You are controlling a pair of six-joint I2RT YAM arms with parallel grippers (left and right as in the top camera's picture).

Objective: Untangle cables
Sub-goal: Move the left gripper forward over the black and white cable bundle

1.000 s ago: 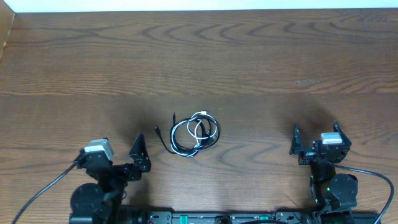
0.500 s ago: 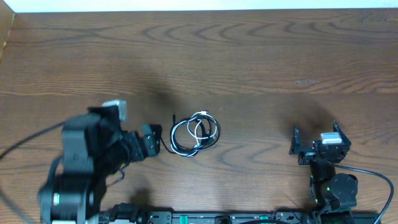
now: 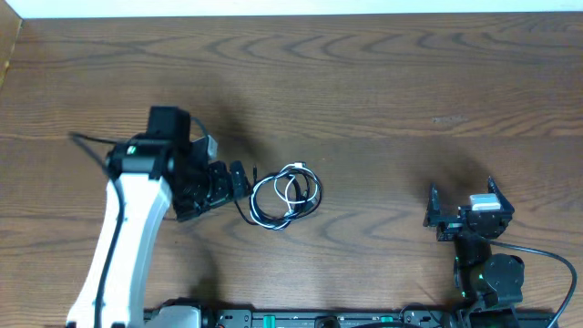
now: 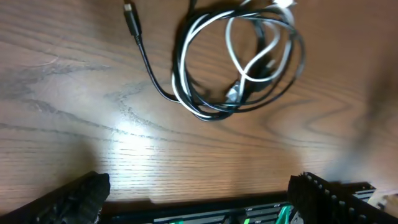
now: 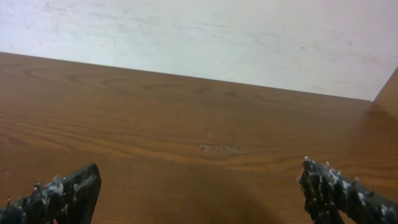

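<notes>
While the overhead view puts the left gripper (image 3: 235, 182) just beside the cables (image 3: 285, 196), at the left edge of the coil, only the left wrist camera gives the detail. Up close the cables (image 4: 235, 93) are a loose round tangle. A white cord (image 4: 252, 65) loops through black ones, and one black tail runs out to a small plug (image 4: 129, 12) lying on the wood. That same view shows the left gripper (image 4: 202, 193) spread wide. Its two fingertips sit at the bottom corners with only bare table between them, and the coil lies ahead, clear of both.

Over on the right, the overhead shows the right gripper (image 3: 462, 189) well apart from the cables, near the table's (image 3: 364, 91) front edge, with its fingers splayed. The right wrist camera agrees: the right gripper (image 5: 205, 190) is open and holds nothing. This view catches no cables at all, only brown tabletop running back to a pale wall (image 5: 199, 37).
</notes>
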